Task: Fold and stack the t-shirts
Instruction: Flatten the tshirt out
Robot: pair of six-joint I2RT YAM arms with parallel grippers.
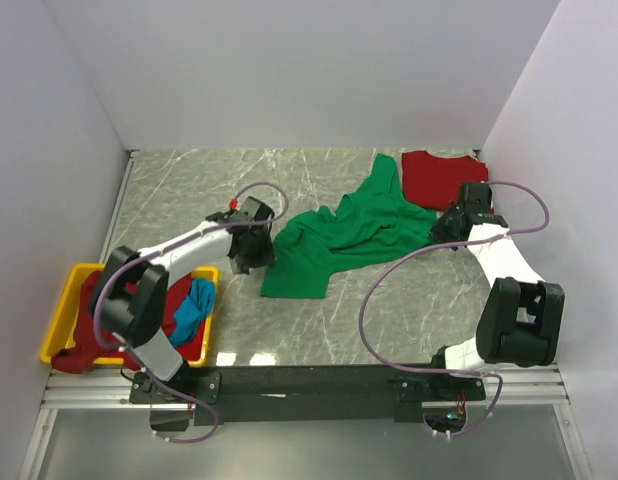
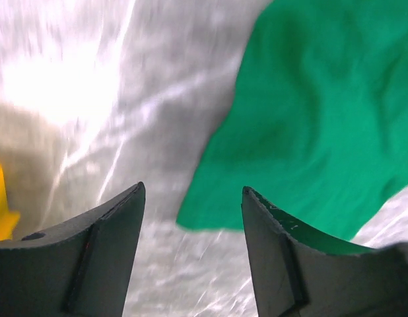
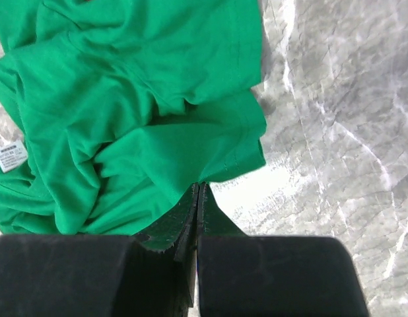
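Grey marbled tabletop (image 1: 189, 190), boxed in by white walls on three sides. Toward the far right corner, red t-shirt (image 1: 434, 178), flat and squared off, seemingly folded already and serving as the base of the stack. Across the middle, reaching toward that far right side, green t-shirt (image 1: 339, 235): unfolded, rumpled, sleeves and hem askew, white label (image 3: 9, 156) showing in the right wrist view. At the near left edge, yellow bin (image 1: 59, 325), with dark red cloth (image 1: 84, 345) and blue cloth (image 1: 194, 305) bundled inside, untouched by either arm. Left jaws released, fingers (image 2: 92, 257) wide apart, hovering low over the tabletop at the near left corner of the green t-shirt, with bare marble and the cloth's corner between them. Right jaws clenched tight at the right edge of the green t-shirt, tips meeting the cloth at a hem, apparently pinching a thin fold of it. Judged progress: early. One garment apparently done, one laid out but not yet flattened or folded, at least two more waiting in the bin. Left to do: grasp the free corner, pull the green t-shirt flat, fold it, set it on the red t-shirt, then repeat for the bin's contents.
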